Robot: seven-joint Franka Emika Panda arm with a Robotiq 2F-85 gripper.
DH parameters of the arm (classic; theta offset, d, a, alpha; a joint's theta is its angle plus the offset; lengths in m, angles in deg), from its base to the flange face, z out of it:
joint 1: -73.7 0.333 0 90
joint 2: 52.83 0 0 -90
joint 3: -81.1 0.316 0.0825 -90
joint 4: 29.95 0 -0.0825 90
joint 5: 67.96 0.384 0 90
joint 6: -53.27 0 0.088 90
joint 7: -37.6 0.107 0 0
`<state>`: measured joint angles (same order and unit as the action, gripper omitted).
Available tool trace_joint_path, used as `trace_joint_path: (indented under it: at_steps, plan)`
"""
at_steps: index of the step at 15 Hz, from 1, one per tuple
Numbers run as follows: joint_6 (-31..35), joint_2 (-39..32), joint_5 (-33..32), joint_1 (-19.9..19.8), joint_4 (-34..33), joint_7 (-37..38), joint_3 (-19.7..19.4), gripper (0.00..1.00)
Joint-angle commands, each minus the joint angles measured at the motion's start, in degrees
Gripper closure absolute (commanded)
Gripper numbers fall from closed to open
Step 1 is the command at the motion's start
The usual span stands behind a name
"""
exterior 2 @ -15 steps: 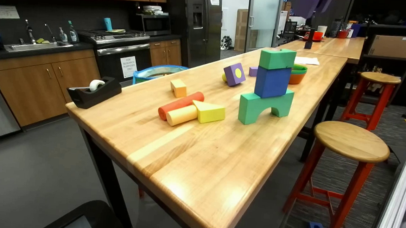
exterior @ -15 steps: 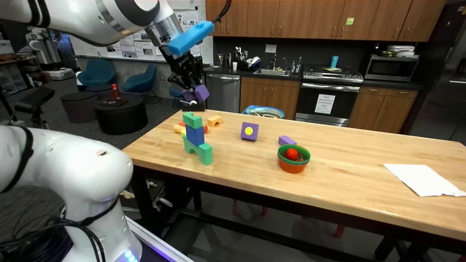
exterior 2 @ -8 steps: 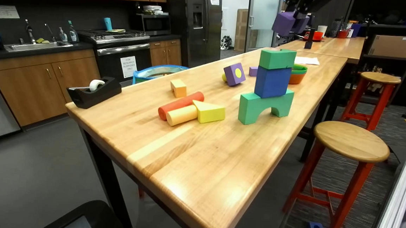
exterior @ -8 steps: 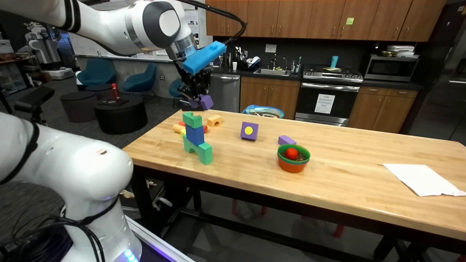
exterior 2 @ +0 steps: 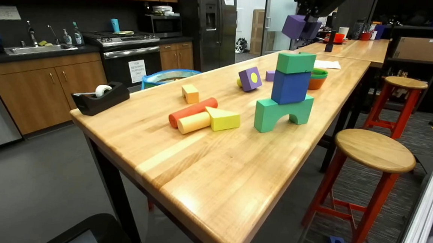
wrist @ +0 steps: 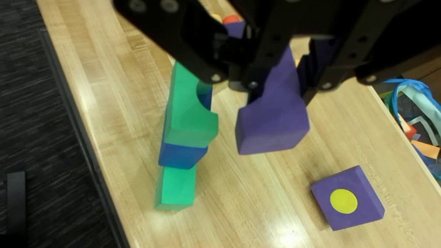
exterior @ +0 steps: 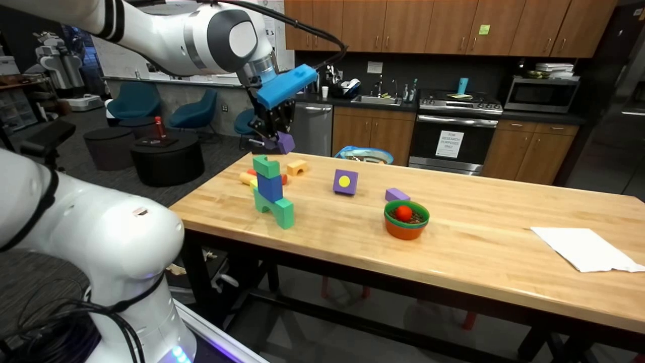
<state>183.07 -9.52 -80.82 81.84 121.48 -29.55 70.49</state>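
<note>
Wrist view tells me the claw point(wrist: 280, 94) is pinching a purple block point(wrist: 275, 122) above the desk point(wrist: 258, 194), near a three-block tower point(wrist: 186, 136) by the long edge. If I swing sideways too low, I judge the block could clip that narrow tower and topple it. In an exterior view I find a tape dispenser point(exterior 2: 100, 100) at the desk's corner, which the wrist view misses.

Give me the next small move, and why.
I'd probably ease the tool sideways toward the block stack before lowering: in the wrist view, the held purple block hangs off to one side of the stack's green top piece.
</note>
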Motion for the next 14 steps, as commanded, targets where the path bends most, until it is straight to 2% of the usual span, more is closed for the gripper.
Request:
trace_joint_path:
  at_steps: [1,9,14]
  plan:
    - [-3.12,-0.21,1.57,-0.72,-2.14,2.12,2.17,0.94]
    - [-12.66,-2.68,1.11,-0.13,-5.58,5.63,5.19,0.94]
    - [-15.32,-3.80,1.41,0.50,-6.70,5.02,5.31,0.94]
